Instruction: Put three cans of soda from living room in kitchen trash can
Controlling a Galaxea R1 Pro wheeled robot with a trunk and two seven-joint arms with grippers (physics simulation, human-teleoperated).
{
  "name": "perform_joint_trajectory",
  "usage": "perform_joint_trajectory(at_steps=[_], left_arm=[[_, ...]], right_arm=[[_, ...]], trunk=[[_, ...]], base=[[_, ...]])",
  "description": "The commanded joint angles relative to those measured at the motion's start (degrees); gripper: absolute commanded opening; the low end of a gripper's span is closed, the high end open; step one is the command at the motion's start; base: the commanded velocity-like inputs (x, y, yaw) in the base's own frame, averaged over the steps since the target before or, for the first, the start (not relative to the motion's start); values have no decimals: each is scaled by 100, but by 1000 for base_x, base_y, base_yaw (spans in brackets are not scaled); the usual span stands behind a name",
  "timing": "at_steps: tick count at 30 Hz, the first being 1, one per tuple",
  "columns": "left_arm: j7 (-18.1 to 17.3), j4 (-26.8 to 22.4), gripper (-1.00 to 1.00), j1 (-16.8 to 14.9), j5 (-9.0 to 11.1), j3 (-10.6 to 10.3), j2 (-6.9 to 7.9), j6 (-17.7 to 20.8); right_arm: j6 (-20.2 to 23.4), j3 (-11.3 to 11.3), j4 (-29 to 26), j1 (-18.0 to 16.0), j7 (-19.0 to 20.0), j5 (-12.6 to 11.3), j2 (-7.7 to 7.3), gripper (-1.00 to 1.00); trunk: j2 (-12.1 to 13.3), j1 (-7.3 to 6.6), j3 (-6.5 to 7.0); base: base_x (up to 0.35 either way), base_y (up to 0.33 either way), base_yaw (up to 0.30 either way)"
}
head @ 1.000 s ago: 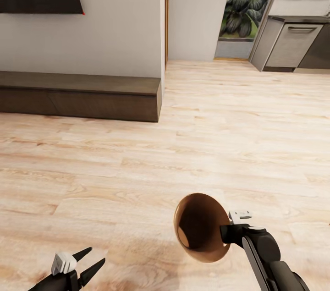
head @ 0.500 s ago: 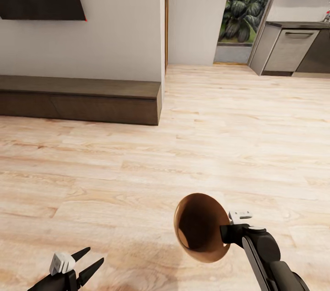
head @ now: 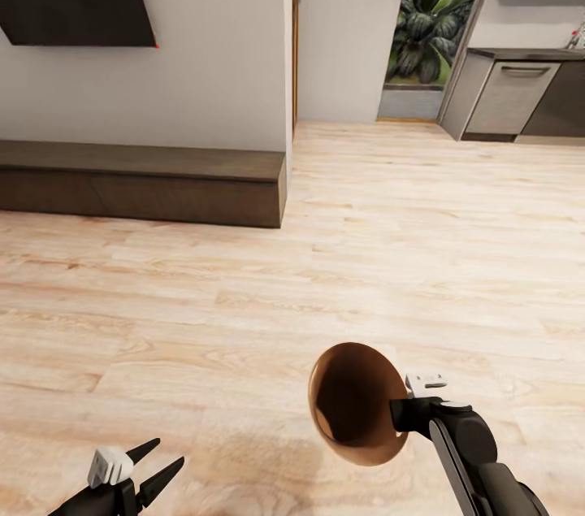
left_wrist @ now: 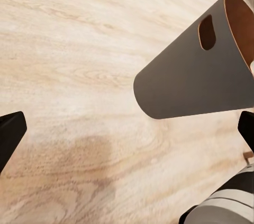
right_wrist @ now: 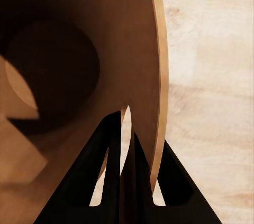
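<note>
— Risk is judged to lie mostly in the grip: the bin (head: 355,404) is held by the right gripper (head: 404,410) at its rim alone, tipped on its side, its copper mouth turned toward the wrist.

— How is that hold made?

— In the right wrist view the fingers (right_wrist: 114,182) are seen nearly closed on the rim wall, one inside the bin (right_wrist: 79,76), one outside. A thin pinch like that can be lost if the base is turned or braked hard; the bin could swing about the fingers or slide out onto the floor (head: 244,288).

— And the left gripper (head: 150,467)?

— Its jaws are spread wide and nothing is held. It hangs low, off to the side of the bin. From the left wrist view the grey flank of the bin (left_wrist: 196,71), with its handle slot, is seen well beyond the fingertips, clear of the planks.

— Anything else to be feared?

— No cans are seen in these pictures, and none can be made out inside the bin. Were any carried, a sideways mouth would let them roll out. Ahead of the right gripper, well apart, stand the wall (head: 288,36), the low bench (head: 146,183) and the kitchen cabinets (head: 508,97); a wide turn could knock the jutting bin against them.
</note>
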Motion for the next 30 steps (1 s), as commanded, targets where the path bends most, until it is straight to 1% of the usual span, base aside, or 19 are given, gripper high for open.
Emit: perform_joint_trajectory(at_steps=[1, 17, 23, 26, 27, 30], left_arm=[[0, 0, 100, 0, 0, 0, 0, 0], [0, 0, 100, 0, 0, 0, 0, 3], [0, 0, 100, 0, 19, 0, 0, 8], [-2, 0, 100, 0, 196, 2, 0, 8], [-4, 2, 100, 0, 322, 4, 0, 8], [-7, 4, 100, 0, 460, 7, 0, 9]], right_arm=[[-1, 0, -1, -1, 27, -107, 1, -100], [-1, 0, 0, -1, 27, -107, 1, -100], [0, 8, -1, -1, 27, -107, 7, -100], [0, 8, -1, -1, 27, -107, 8, -100], [0, 9, -1, -1, 27, -107, 9, -100], [0, 9, -1, -1, 27, -107, 9, -100]], trunk=[[0, 0, 10], [0, 0, 160], [0, 0, 183], [0, 0, 185], [0, 0, 185], [0, 0, 186]], base=[[0, 0, 0], [0, 0, 0], [173, 88, 0], [270, 162, 5], [280, 171, 88], [284, 174, 158]])
